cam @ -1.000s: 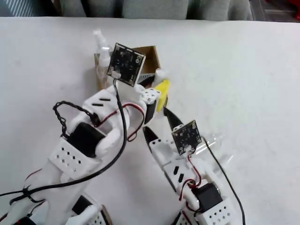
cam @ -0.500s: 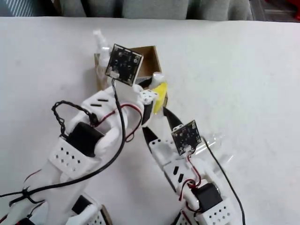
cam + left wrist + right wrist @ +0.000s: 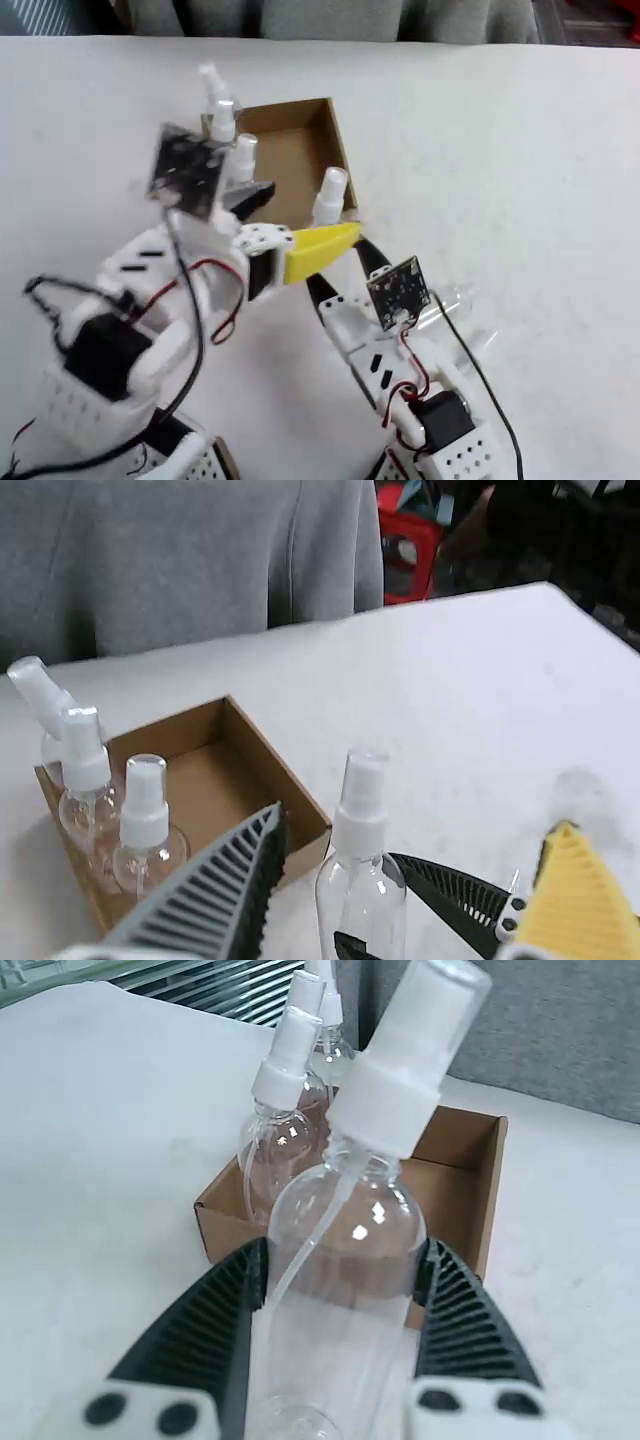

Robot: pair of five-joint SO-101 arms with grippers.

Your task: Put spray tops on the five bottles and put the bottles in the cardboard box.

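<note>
Closest to me, my right gripper [image 3: 343,1256] has its two black fingers closed against either side of a clear bottle [image 3: 350,1205] and holds it upright. The bottle already carries a white spray top [image 3: 405,1070], with the dip tube showing through the glassy wall. From overhead, something clear lies on the white table [image 3: 500,150] just beside the right arm [image 3: 462,298]; I cannot tell what it is. The held bottle stands right at the near right corner of the cardboard box [image 3: 290,140]. From my left wrist camera it looks to be just outside the wall, though I can't be sure. My left gripper [image 3: 310,212] hangs above the near side of the box, spread wide with nothing in it. Its yellow finger points towards the held bottle and its dark ribbed finger sits over the left part of the box. The box is open at the top and most of its brown floor is bare. Along its left wall are three bottles [image 3: 82,765], each with a white spray top fitted. The nearer two stand upright inside the box. The farthest one [image 3: 38,688] leans at the far left corner, its top tipped outward past the rim.
</note>
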